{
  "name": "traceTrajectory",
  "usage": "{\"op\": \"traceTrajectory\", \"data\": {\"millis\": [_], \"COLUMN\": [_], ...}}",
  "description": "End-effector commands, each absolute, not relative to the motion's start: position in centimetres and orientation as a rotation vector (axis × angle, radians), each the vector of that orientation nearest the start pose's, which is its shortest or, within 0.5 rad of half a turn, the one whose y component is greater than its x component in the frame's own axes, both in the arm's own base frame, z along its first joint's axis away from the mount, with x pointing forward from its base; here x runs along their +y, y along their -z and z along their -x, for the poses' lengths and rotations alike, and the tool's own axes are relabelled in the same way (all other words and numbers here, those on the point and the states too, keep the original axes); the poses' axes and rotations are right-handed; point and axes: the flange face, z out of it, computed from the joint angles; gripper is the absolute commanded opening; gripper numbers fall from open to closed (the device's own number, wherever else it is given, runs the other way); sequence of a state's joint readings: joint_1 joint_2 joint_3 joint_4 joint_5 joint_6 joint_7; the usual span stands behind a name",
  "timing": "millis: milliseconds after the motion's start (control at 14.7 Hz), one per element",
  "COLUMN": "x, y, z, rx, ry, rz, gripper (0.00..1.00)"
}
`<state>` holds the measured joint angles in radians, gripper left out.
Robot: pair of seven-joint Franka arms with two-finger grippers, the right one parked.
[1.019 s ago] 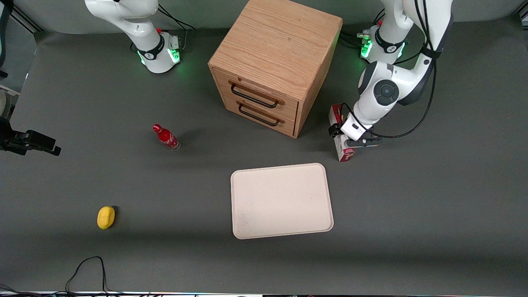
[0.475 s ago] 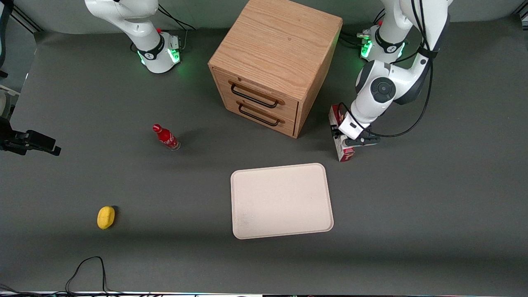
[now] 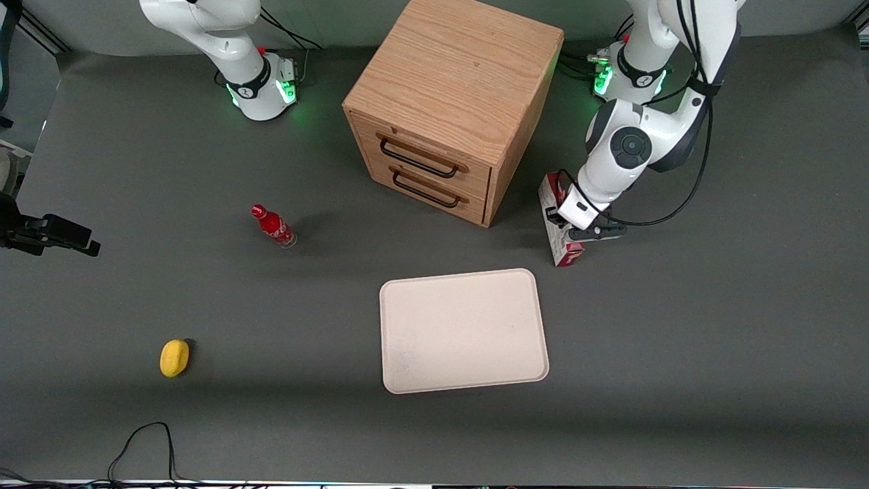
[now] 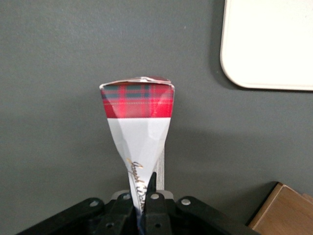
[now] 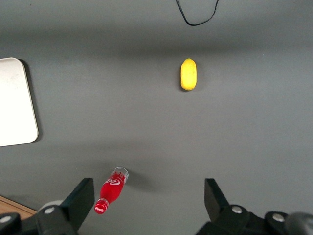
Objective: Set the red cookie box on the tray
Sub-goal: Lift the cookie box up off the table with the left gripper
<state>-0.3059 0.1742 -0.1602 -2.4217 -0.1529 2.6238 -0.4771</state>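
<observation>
Pinching the red cookie box near its midpoint, the left arm's hand holds it on edge beside the cabinet, long axis aimed past the tray, which lies nearer the front camera.

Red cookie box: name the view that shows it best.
Left wrist view: the red cookie box is unobstructed, held by the gripper. Front view shows only its ends past the wrist. Right wrist view lacks it.

Glossy cardboard red cookie box; matt tray
</observation>
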Motion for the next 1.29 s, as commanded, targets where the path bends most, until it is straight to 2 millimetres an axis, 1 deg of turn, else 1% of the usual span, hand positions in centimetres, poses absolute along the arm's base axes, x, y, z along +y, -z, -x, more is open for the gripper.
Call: {"op": "traceTrajectory", "data": {"millis": [0, 68, 204, 272, 340, 407, 475, 543, 611, 747, 883, 1019, 1154, 1222], "x": [-22.0, -21.4, -19.5, -18.9, -18.4, -17.3, -15.7, -14.6, -12.9, -9.6, -7.0, -6.4, -5.6, -5.8], "y": [-27.8, -29.7, -34.5, -37.4, -39.8, -42.8, -45.8, -48.6, -50.6, -54.9, -58.3, -60.1, -60.5, -60.5], "z": [-46.0, -47.2, -49.8, -50.9, -51.7, -53.0, -54.2, -55.1, -56.0, -57.0, -57.7, -59.1, -60.7, -61.5], "rx": [-0.258, -0.262, -0.277, -0.291, -0.278, -0.261, -0.23, -0.184, -0.176, -0.142, -0.074, -0.011, -0.023, -0.024], "ry": [-0.023, -0.059, -0.11, -0.102, -0.124, -0.144, -0.177, -0.206, -0.228, -0.215, -0.23, -0.261, -0.295, -0.289], "rz": [3.239, 3.223, 3.188, 3.188, 3.178, 3.171, 3.169, 3.172, 3.173, 3.186, 3.166, 3.153, 3.163, 3.169], "gripper": [0.0, 0.0, 0.0, 0.0, 0.0, 0.0, 0.0, 0.0, 0.0, 0.0, 0.0, 0.0, 0.0, 0.0]}}
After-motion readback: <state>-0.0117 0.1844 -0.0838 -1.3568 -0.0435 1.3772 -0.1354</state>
